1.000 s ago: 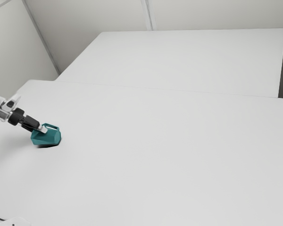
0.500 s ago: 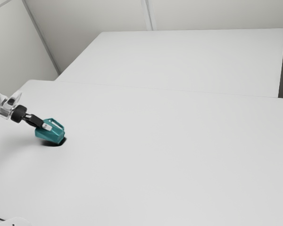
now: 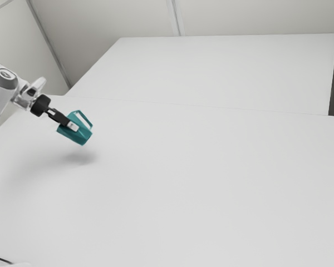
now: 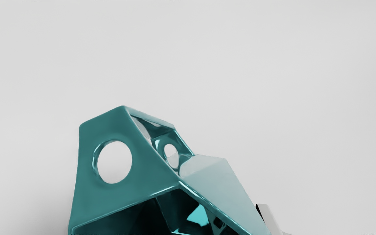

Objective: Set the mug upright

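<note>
Claw (image 3: 71, 125) and mug (image 3: 82, 135) hang together above the table (image 3: 183, 183), the mug gripped between the two fingers, which stand apart by whatever it takes up between them. One pale fingertip (image 3: 73, 127) presses on the mug's near side in the exterior view; the other is hidden behind the teal body, so the exact spread cannot be told. In the wrist view, a finger (image 4: 268, 217) lies right alongside the mug's outer wall, and the dark hollow (image 4: 135, 215) of the mug faces back toward the hand. The mug is tilted, not upright, its handle (image 3: 87, 120) on the upper side, just beyond the fingertips toward the exterior view's right. A soft shadow (image 3: 80, 158) lies on the tabletop below the claw, with a gap between it and the mug. As for edges, the table's far edge runs behind the claw, and past it sits a second white surface (image 3: 228, 72), well apart from the fingers. Broad room for moving stretches from the claw toward the exterior view's right and toward that camera, while the arm (image 3: 3, 83) takes up the side behind the claw.
</note>
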`<state>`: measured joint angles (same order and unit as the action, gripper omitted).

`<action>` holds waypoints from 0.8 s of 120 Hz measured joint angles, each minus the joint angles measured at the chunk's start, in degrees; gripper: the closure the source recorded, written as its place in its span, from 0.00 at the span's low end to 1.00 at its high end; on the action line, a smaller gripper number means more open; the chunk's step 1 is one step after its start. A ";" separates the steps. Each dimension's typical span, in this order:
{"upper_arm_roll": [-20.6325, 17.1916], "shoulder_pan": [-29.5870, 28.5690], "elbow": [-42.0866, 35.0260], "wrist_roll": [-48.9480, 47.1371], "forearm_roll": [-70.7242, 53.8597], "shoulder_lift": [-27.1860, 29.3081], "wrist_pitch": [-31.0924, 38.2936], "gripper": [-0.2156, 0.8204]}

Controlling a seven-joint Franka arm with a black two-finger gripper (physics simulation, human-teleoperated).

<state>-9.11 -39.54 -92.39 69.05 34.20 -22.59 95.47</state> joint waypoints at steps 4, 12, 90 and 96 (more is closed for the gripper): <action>0.06 1.64 -0.12 -0.14 -0.77 0.15 0.79 0.97; 0.43 5.33 -1.57 -0.52 -2.34 1.11 3.07 0.97; 9.61 38.45 -18.91 -12.98 -26.59 8.83 30.93 0.97; 9.65 39.78 -19.42 -14.75 -29.13 8.74 32.66 0.97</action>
<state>0.54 0.23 -111.81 54.30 5.07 -13.85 128.13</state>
